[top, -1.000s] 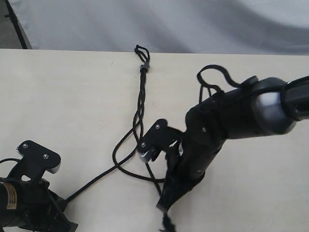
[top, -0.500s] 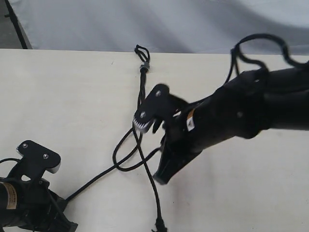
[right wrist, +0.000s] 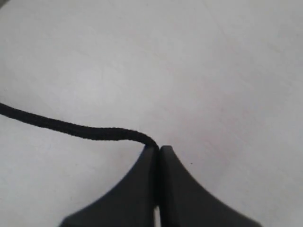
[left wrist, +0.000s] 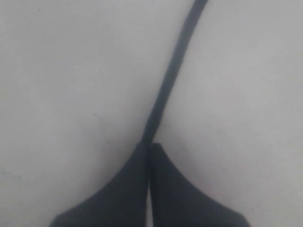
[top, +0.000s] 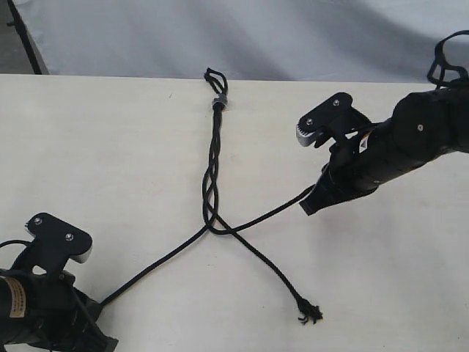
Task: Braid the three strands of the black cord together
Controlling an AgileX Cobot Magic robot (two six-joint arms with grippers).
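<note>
Exterior view: left tool point(left wrist: 150, 147) and right tool point(top: 307, 208) each pinch one strand point(top: 271, 215); black cord point(top: 214, 147) reaches table's point(top: 95, 147) far edge.

My left arm point(top: 37, 312) and right arm point(top: 418, 136) are matte black, each bearing a screw-studded plate point(top: 326, 117); my jaws are smooth black wedges.

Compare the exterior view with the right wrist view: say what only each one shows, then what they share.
Only the exterior view: the black cord's loop, grey band and braided stretch, the free strand ending in a frayed knot, and the left gripper with the left strand running to it. Only the right wrist view: a close look at the right gripper, jaws pressed together on the end of the right strand. Both: that gripper, that strand and the pale table.
</note>
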